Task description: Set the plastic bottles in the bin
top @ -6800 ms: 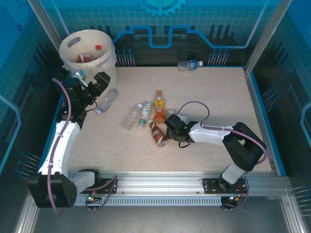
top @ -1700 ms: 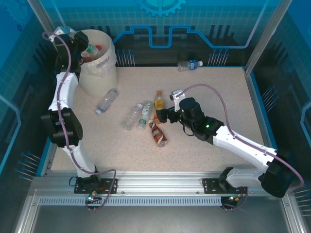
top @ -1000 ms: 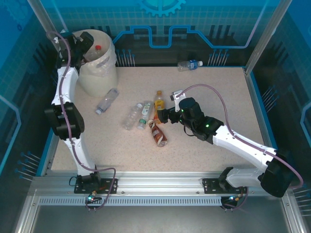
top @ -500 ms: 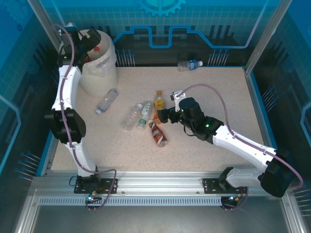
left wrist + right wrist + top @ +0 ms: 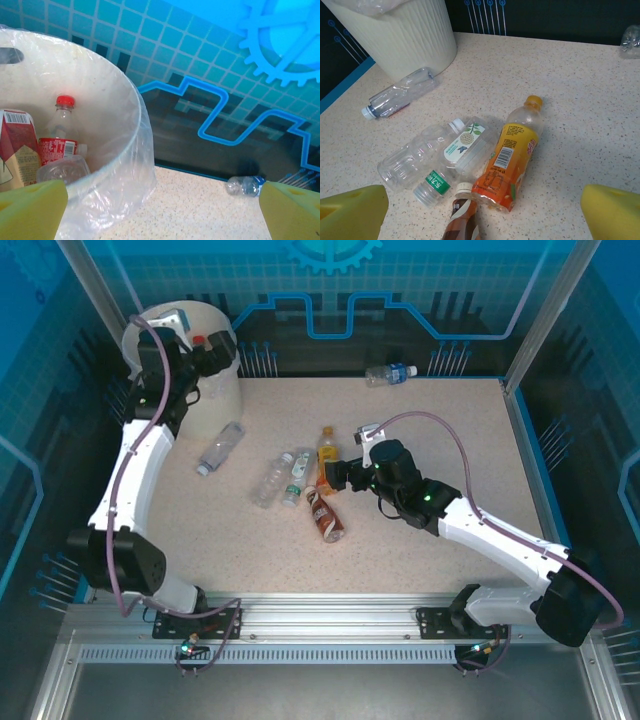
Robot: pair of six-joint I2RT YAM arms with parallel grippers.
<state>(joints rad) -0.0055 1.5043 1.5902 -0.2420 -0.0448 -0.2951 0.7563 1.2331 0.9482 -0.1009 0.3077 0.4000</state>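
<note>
The left gripper (image 5: 161, 212) hangs at the rim of the bin (image 5: 107, 95), its yellow pads (image 5: 31, 210) spread wide with nothing between them. Inside the lined bin stand a red-capped bottle (image 5: 62, 134) and a carton (image 5: 17, 147), with a crushed bottle (image 5: 62, 172) in front of them. The right gripper (image 5: 482, 212) is also spread wide and empty, hovering well above a cluster lying on the table (image 5: 450, 440). In that cluster, the orange bottle (image 5: 512, 157) points its cap away from the camera. The leaf-label bottle (image 5: 467, 145) lies touching its left side, and a clear, unlabelled bottle (image 5: 417, 167) lies beside that. The cap end of the brown bottle (image 5: 462, 220) sits just below the orange one. A clear bottle (image 5: 400, 92) lies just beside the bin's base. The blue-label bottle (image 5: 390, 373) lies well apart at the table's far edge.
</note>
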